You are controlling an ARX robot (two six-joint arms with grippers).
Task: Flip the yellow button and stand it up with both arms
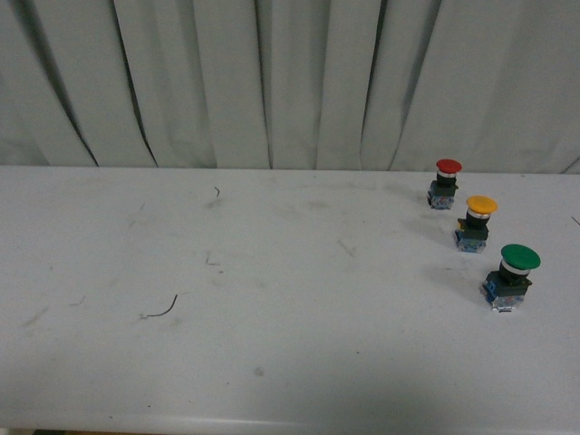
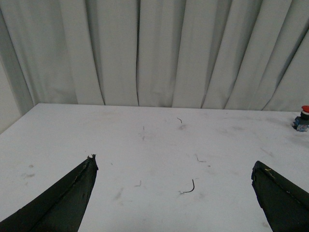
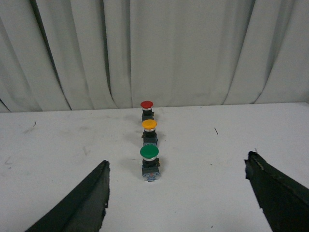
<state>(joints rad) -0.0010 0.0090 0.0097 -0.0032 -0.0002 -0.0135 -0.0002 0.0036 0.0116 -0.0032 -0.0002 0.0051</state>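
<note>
The yellow button (image 1: 477, 223) stands upright at the right of the white table, cap on top, between a red-capped button (image 1: 445, 183) and a larger green-capped button (image 1: 512, 276). In the right wrist view the yellow button (image 3: 149, 131) is the middle of the row, beyond the green one (image 3: 149, 162). My right gripper (image 3: 177, 166) is open, well short of the row, with nothing between its dark fingers (image 3: 91, 193). My left gripper (image 2: 174, 166) is open over bare table far from the buttons. Neither arm shows in the front view.
Pale curtains (image 1: 290, 82) hang behind the table's far edge. A small dark curl of wire (image 1: 163, 310) lies on the left half of the table (image 1: 272, 362). The red button (image 2: 303, 119) shows at the edge of the left wrist view.
</note>
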